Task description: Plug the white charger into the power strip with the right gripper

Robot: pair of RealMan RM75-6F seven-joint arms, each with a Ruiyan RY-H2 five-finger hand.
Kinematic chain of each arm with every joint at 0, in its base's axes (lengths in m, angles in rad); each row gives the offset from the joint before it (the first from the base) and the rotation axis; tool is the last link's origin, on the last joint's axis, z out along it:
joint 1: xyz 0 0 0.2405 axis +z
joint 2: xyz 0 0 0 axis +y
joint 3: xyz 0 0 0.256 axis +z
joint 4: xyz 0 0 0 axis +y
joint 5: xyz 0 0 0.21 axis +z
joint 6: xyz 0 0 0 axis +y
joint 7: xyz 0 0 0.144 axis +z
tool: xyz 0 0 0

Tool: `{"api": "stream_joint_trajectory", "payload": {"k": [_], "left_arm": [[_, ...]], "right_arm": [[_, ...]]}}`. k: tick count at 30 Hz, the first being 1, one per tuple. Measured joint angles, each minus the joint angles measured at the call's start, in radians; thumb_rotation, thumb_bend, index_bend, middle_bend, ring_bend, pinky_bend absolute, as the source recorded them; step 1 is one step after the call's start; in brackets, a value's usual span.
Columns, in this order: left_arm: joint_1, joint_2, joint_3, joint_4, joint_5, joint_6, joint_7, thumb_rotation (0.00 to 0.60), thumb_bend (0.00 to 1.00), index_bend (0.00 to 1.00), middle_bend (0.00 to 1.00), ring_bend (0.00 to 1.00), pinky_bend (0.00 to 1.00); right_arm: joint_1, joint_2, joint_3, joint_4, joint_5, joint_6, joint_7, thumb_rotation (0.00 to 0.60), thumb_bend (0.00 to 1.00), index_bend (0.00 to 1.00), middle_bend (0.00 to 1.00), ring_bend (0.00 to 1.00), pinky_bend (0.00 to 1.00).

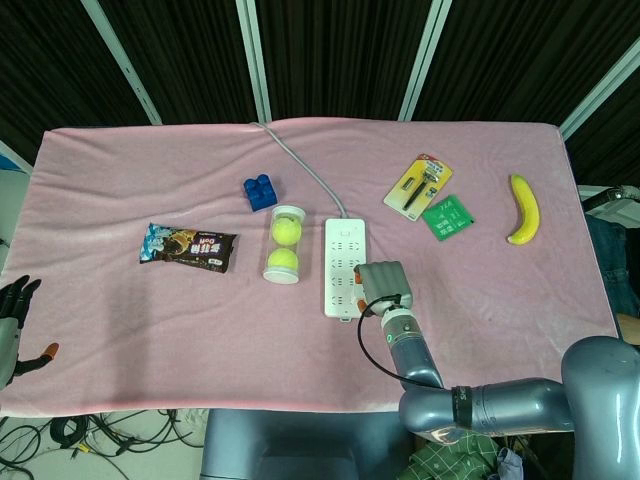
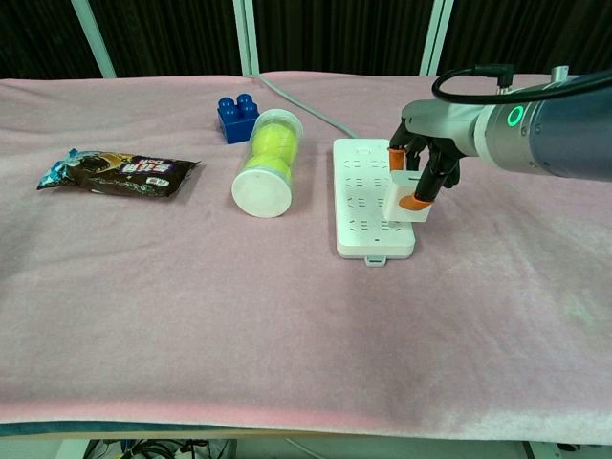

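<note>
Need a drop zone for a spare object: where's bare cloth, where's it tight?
Free: near strip of cloth in front of snack bar; in front of banana. Tight: ball tube, blue block, power strip, right hand holding white charger.

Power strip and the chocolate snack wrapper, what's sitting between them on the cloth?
In both views, a clear tube of tennis balls lies between the power strip and the snack wrapper, close beside the strip; bare pink cloth fills the rest.
</note>
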Motion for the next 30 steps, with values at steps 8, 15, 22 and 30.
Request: {"api": "stream_joint_trajectory", "payload": {"k": [8,15,22,30], "left_arm": [[0.0,0.001,0.0,-0.001,-0.001,0.0,-0.001,0.6,0.24,0.0,0.0,0.0,0.01],[-0.001,0.002,-0.001,-0.001,-0.003,-0.001,-0.003,0.6,0.24,0.0,0.0,0.0,0.01],[-0.001,0.002,-0.001,-0.001,-0.006,-0.002,-0.001,0.6,0.24,0.0,0.0,0.0,0.01],[-0.001,0.002,-0.002,-0.003,-0.009,-0.001,0.001,0.6,0.24,0.0,0.0,0.0,0.01]], "right_arm": [[0.0,-0.01,0.01,0.003,0.01,-0.008,-0.01,0.6,0.31,0.74,0.65,0.66,0.47],[-0.004,-0.017,0.014,0.017,0.014,-0.007,-0.017,0.6,0.31,0.74,0.65,0.66,0.47],[-0.009,-0.014,0.018,0.02,0.018,-0.006,-0.026,0.6,0.31,0.74,0.65,0.66,0.47],[-0.015,-0.008,0.021,0.018,0.023,-0.012,-0.035,0.6,0.31,0.74,0.65,0.67,0.47]]}}
